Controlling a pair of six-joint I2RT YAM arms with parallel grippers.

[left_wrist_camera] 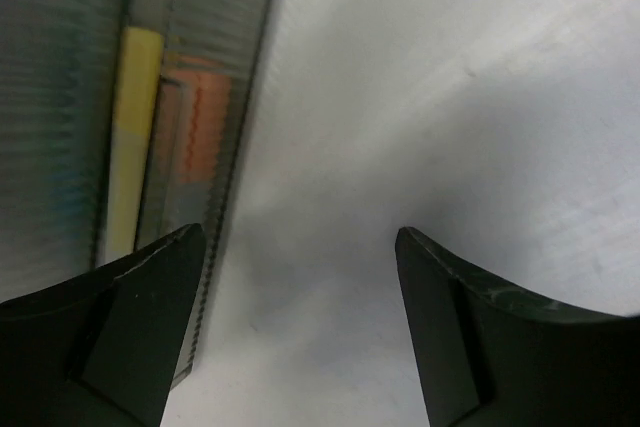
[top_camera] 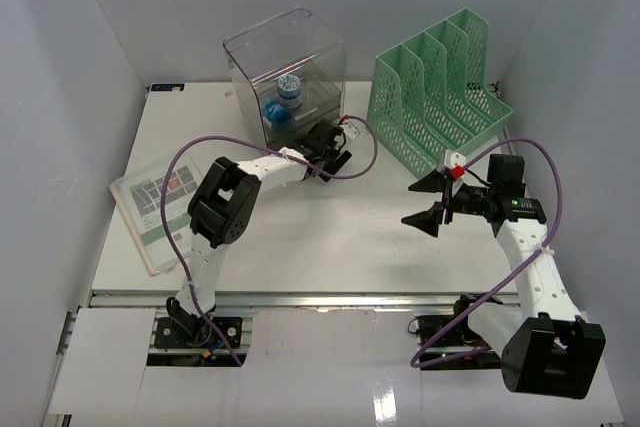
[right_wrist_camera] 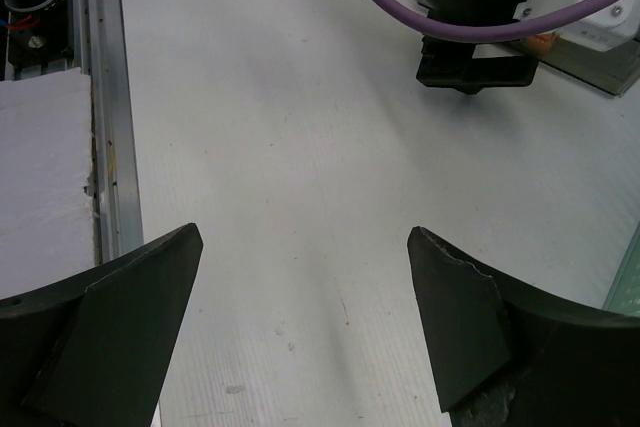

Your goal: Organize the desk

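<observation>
The white desk [top_camera: 330, 237] spans the top view, with a metal rail [top_camera: 330, 299] along its front. My left gripper [top_camera: 332, 159] is open and empty, low over the desk at the front right foot of the clear smoky drawer box [top_camera: 285, 67]. In the left wrist view the gripper [left_wrist_camera: 300, 234] frames bare desk [left_wrist_camera: 420, 107], with the box's ribbed wall [left_wrist_camera: 150, 97] at the left and yellow and orange shapes showing through it. My right gripper [top_camera: 428, 202] is open and empty above the desk's right middle, pointing left; it also shows in the right wrist view [right_wrist_camera: 303, 234].
A green mesh file rack [top_camera: 435, 97] stands at the back right. A printed booklet [top_camera: 155, 207] lies at the left edge. Blue items [top_camera: 278, 109] sit inside the drawer box. The right wrist view shows the left gripper's head [right_wrist_camera: 470, 47] and the rail [right_wrist_camera: 105, 107].
</observation>
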